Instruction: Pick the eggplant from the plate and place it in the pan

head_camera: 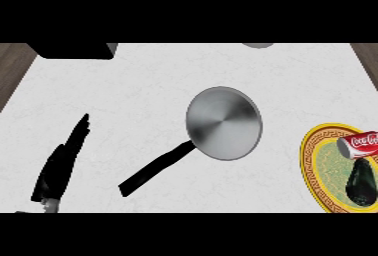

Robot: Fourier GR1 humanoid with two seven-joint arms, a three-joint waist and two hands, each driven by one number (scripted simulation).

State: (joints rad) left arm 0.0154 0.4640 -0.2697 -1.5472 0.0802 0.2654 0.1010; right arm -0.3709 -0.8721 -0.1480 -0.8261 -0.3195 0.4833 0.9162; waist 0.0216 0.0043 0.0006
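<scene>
Eggplant (361, 182) and can (359, 144), one each, one plate (308, 161), one pan (224, 123)

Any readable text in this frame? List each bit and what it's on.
"Coca": white script on the red can lying on the plate; the rest is cut off at the view's right edge.
No text on the pan or the eggplant; the plate's rim bears only a pattern.
</scene>
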